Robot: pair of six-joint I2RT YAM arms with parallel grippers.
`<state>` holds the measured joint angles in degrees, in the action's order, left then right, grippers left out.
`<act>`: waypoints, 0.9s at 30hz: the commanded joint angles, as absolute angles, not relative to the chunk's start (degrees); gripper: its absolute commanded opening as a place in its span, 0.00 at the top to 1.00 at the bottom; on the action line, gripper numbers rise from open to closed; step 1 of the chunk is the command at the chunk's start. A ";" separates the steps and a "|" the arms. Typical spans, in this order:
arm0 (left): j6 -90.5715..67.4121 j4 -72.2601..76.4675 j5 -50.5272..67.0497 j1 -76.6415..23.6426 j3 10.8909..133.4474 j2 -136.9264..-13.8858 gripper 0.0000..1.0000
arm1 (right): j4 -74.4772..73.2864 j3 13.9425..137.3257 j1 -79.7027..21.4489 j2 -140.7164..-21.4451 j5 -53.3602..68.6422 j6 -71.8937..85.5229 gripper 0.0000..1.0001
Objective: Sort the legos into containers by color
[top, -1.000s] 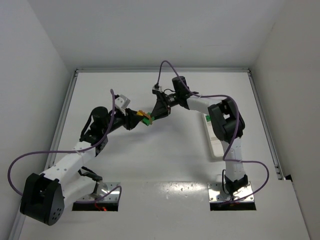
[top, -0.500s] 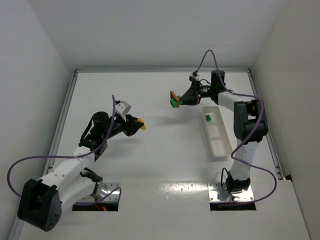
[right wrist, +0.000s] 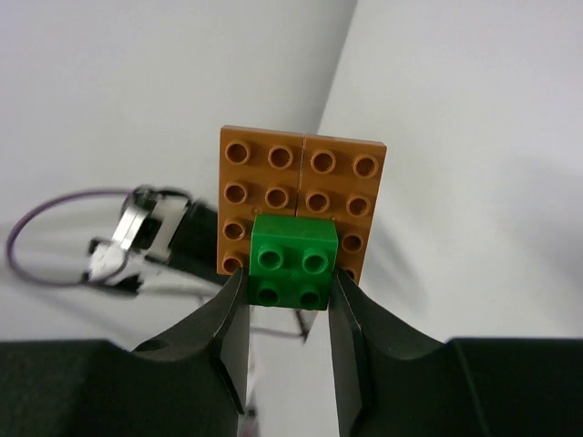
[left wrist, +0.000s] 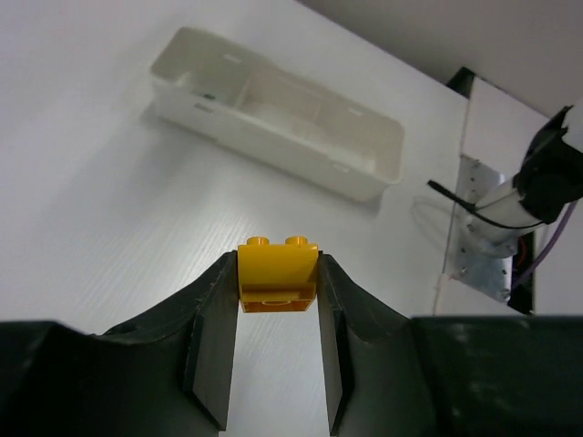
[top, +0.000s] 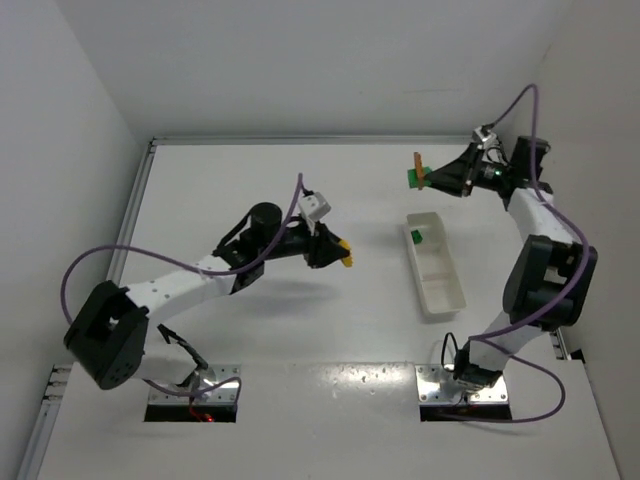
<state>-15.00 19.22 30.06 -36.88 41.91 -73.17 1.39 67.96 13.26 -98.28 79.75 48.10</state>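
My left gripper point(top: 343, 254) is shut on a yellow-orange lego point(left wrist: 278, 273) and holds it above the table, left of the white tray point(top: 448, 290). The tray also shows in the left wrist view point(left wrist: 383, 150), beyond the brick. My right gripper point(top: 420, 177) is shut on a green lego point(right wrist: 292, 259) that is stuck to a brown lego plate point(right wrist: 301, 173); it holds them in the air beyond the tray's far end. One green lego point(top: 416, 236) lies in the tray's far compartment.
The enclosure's white walls stand close on the left, back and right. The right arm's base plate point(top: 462, 384) is bolted near the tray's near end, and the left arm's base plate point(top: 195, 392) at the front left.
The two grippers have pulled apart. My left gripper has swung right toward the tray with the yellow-orange lego. My right gripper has carried the green and brown legos right, past the tray's far end.
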 commanded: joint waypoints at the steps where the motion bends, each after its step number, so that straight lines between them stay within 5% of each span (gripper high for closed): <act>1: -16.26 26.98 32.70 -42.00 48.15 -78.82 1.00 | -19.10 72.77 17.74 -93.52 72.97 30.88 1.00; 12: -16.52 32.25 28.56 -57.20 71.95 -103.43 1.00 | -29.09 67.59 28.38 -80.52 61.17 22.85 1.00; 27: -14.16 34.11 28.56 -61.35 82.27 -121.63 1.00 | -28.56 63.02 38.93 -72.77 61.87 26.46 1.00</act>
<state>-16.53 30.46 28.25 -61.10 79.33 -120.90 -28.60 60.84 38.22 -73.73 60.34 26.46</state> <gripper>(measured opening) 0.402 0.339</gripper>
